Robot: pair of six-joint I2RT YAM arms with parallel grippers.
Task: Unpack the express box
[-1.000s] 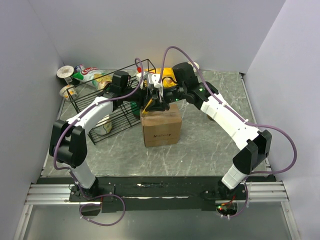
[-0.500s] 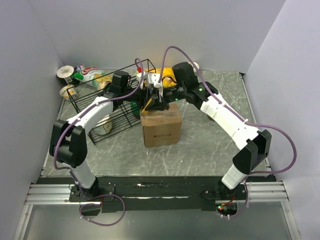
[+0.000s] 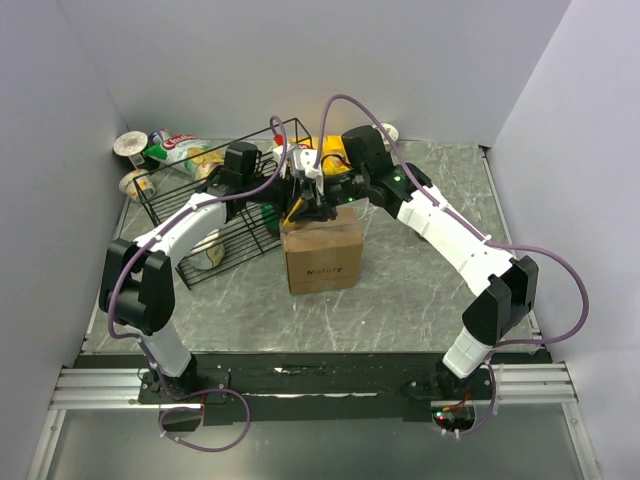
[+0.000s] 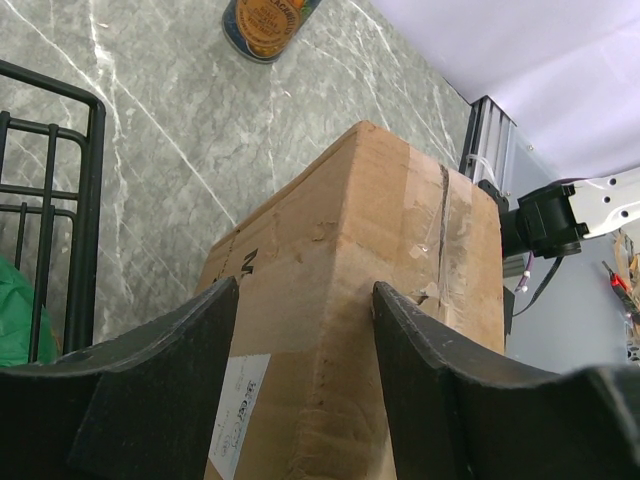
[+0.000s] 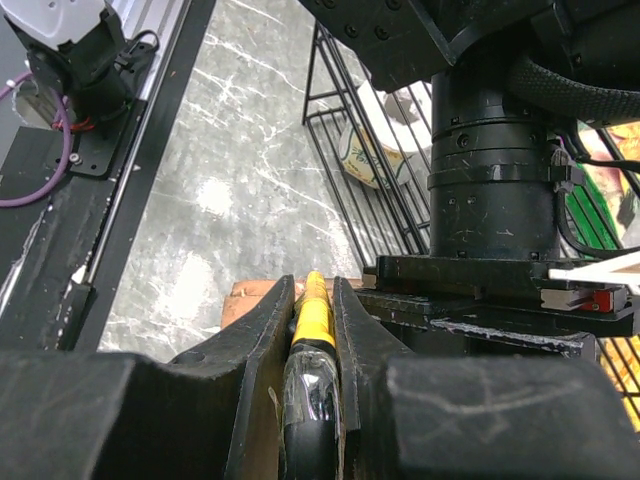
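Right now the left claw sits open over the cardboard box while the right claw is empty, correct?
Not quite. The right gripper is not empty: the right wrist view shows it shut on a yellow-and-black tool. The rest holds: the left gripper sits open over the express box.

Overhead camera looks down; both close wrist views share the express box [image 4: 380, 250]
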